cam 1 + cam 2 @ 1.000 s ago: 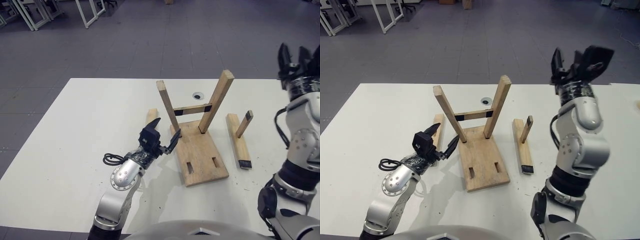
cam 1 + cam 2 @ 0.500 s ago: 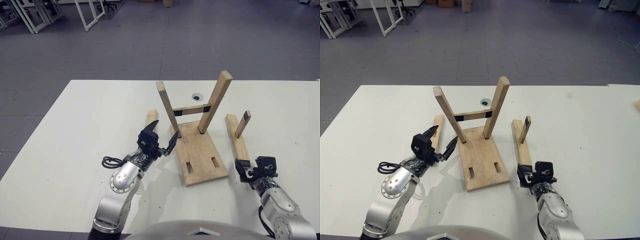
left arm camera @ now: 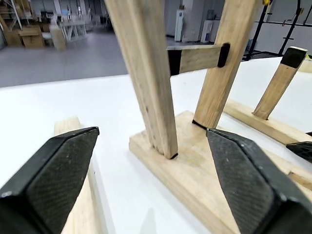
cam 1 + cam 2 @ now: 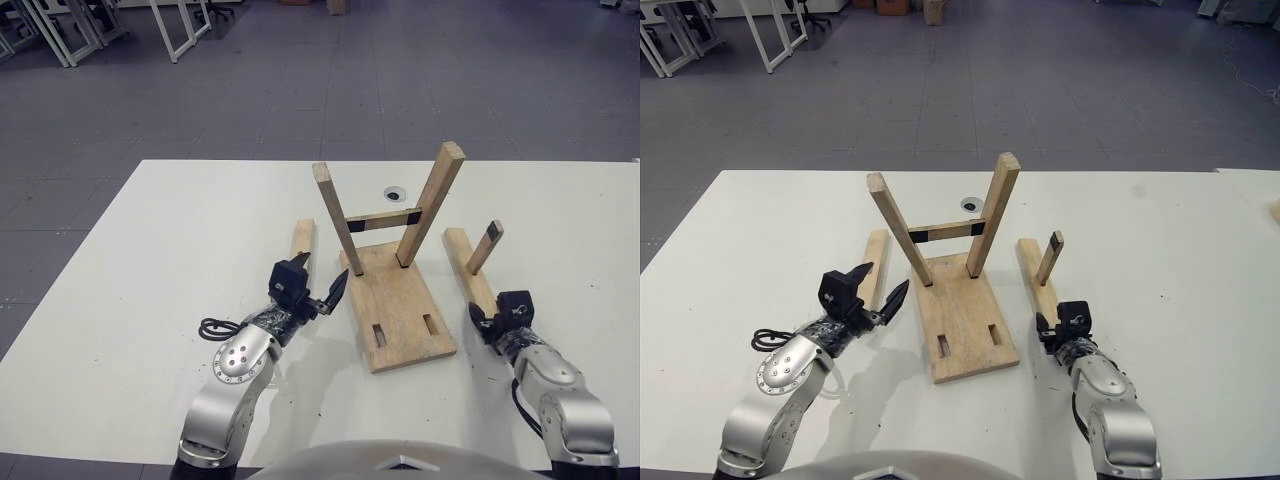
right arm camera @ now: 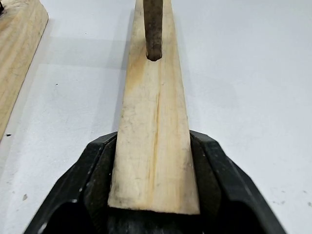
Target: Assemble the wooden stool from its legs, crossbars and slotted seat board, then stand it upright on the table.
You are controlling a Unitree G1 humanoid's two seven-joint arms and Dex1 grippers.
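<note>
One white table (image 4: pixel 150 260) is carrying all the stool parts

- The slotted seat board (image 4: pixel 400 310) is lying flat near the table's middle. Its two empty slots are sitting at the 6 o'clock end.
- Two legs are standing in the board's 12 o'clock end. The left standing leg (image 4: pixel 335 215) is leaning toward 11 o'clock and the right standing leg (image 4: pixel 432 200) toward 1 o'clock. A crossbar (image 4: pixel 383 219) with dark ends is bridging them about halfway up.
- At 3 o'clock of the board, just apart from it, a third leg (image 4: pixel 462 262) is lying flat and running from 12 to 6 o'clock. A short crossbar (image 4: pixel 485 247) is sticking up out of it, tilted.
- At 10 o'clock of the board, a fourth leg (image 4: pixel 301 240) is lying flat on the table.
- The right gripper (image 5: pixel 153 140) is clamping the 6 o'clock end of the third leg, with one finger pressing on each side face.
- The left gripper (image 4: pixel 320 278) is hovering low at 9 o'clock of the board with its jaws spread wide and nothing between them. One finger (image 3: pixel 58 180) is sitting by the fourth leg; contact cannot be judged. The other finger is pointing toward the far end of the board's left edge.
- A small round cable port (image 4: pixel 396 191) is sitting in the tabletop at 12 o'clock of the board
</note>
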